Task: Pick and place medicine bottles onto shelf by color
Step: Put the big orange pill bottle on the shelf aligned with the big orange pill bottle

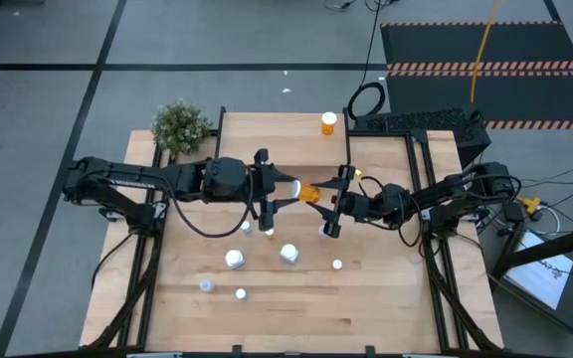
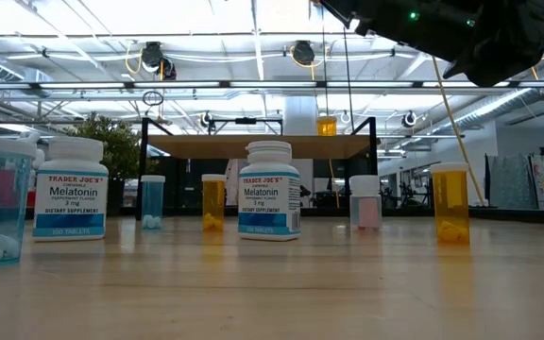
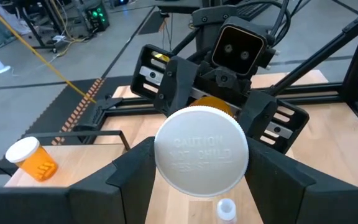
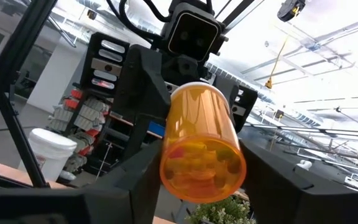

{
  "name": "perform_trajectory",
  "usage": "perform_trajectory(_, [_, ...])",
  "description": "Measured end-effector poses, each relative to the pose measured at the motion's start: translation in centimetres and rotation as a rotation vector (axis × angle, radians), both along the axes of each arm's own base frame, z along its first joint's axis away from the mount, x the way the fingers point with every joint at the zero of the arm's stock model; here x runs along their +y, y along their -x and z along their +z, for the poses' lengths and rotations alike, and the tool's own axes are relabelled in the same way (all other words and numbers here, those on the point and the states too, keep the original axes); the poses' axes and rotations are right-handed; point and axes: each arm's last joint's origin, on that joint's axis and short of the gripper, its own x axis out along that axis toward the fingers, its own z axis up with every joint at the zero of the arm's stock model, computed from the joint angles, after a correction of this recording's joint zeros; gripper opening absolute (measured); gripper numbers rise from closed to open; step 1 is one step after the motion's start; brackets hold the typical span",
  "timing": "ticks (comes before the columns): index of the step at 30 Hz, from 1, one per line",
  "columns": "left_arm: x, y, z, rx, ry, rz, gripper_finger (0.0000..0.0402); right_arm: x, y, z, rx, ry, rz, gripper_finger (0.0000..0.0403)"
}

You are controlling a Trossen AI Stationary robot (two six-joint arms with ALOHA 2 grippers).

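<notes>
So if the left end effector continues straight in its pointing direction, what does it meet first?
The right end effector, most likely: it faces the left end effector across the orange bottle they both hold, though exact depth is unclear.

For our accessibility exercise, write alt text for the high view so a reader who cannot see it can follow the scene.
Seen from above, the left gripper and right gripper meet over mid-table, both on one orange bottle held in the air. Several white-capped bottles stand on the wooden table nearer the camera, and another orange bottle stands on the shelf beside a small plant.

Glossy translucent orange plastic bottle [image 4: 201, 149], matt white cap [image 3: 201, 151], seemingly smooth light-wood table [image 1: 366, 298]
</notes>
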Motion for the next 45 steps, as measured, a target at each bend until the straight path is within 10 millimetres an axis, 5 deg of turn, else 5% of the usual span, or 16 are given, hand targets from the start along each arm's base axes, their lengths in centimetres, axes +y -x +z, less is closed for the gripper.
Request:
perform_trajectory(13, [0.0,0.0,0.0,-0.003,-0.001,0.000,0.0229,0.0,0.0,0.0,0.003,0.000,0.000,0.0190])
perform_trajectory(26, [-0.1,-0.1,0.6,-0.053,-0.055,-0.010,0.0335,0.0,0.0,-0.1,0.007,-0.001,-0.001,0.0188])
perform_trajectory(33, [-1.1,0.9,2.6,-0.175,-0.158,-0.063,0.0353,0.0,0.2,0.4,-0.011,-0.008,-0.002,0.0186])
perform_trajectory(45, [-0.1,0.6,2.0,-0.179,-0.144,-0.001,0.0353,-0.4,6.0,2.2,-0.136,-0.079,0.010,0.0189])
